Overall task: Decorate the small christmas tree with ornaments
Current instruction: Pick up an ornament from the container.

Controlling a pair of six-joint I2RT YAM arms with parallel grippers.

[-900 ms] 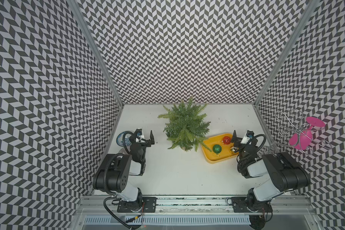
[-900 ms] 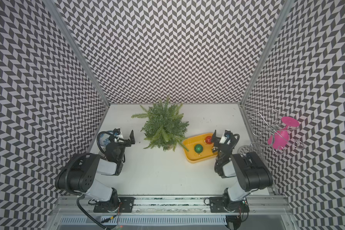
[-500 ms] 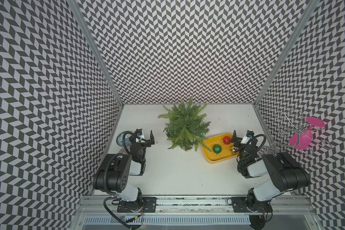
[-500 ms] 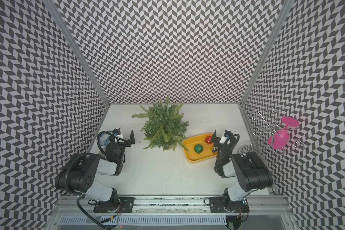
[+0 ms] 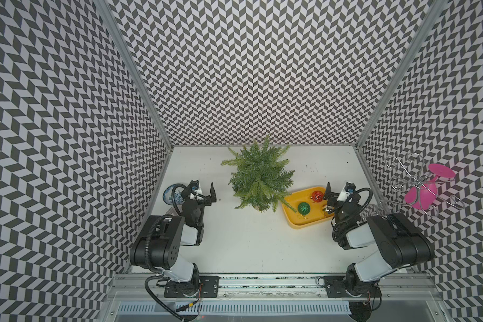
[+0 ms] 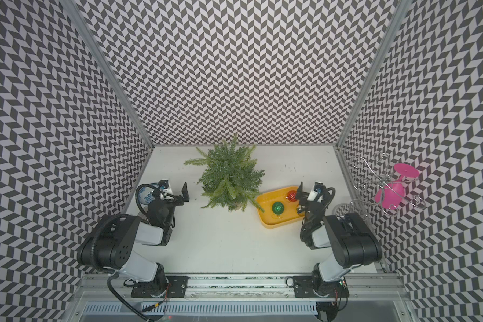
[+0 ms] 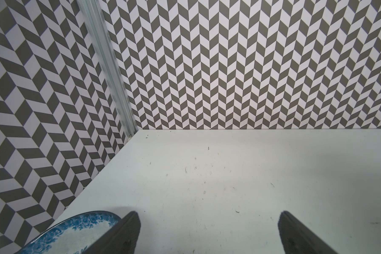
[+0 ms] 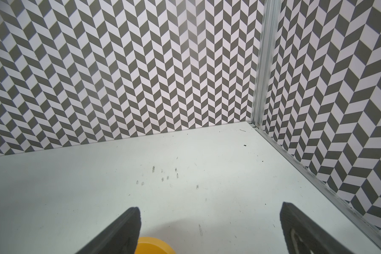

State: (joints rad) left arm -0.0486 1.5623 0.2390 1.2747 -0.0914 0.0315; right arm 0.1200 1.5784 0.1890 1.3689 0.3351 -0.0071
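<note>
**Opening pause, read near to far.** Nearest you, both arms are sitting folded by the front rail. Nothing is shifting between the views of a second ago and this one: arms, balls and tree are lying just as before. So you are looking at a wait before the first reach, with no ornament hung yet.

- **Left side:** The left gripper (image 5: 202, 192) is hovering over the bare table (image 5: 248, 237). Its jaws are spread wide with nothing between them. A blue-patterned plate (image 5: 168, 194) is lying just beside it, against the left wall.
- **Right side:** The right gripper (image 5: 338, 192) is likewise standing wide apart and empty. It is poised over the right end of the yellow tray (image 5: 307, 225).
- **In the tray:** The green ball (image 5: 303, 208) is lying nearer you and the red ball (image 5: 317, 196) farther back, the two apart. The gold ball (image 5: 326, 209) is showing only in part, tucked under the right gripper. The caps and loops are too small to read clearly.
- **The tree:** Beyond the tray's left corner, the small tree (image 5: 260, 178) is standing upright toward the back middle of the table. Its lower fronds are reaching over the tray's rim. It is looking bushy and fern-like, with every branch still bare. The tips are probably going to bend under a loop.
- **Off the task:** On the right wall a pink goblet (image 5: 421, 195) is hanging in a wire rack.
</note>
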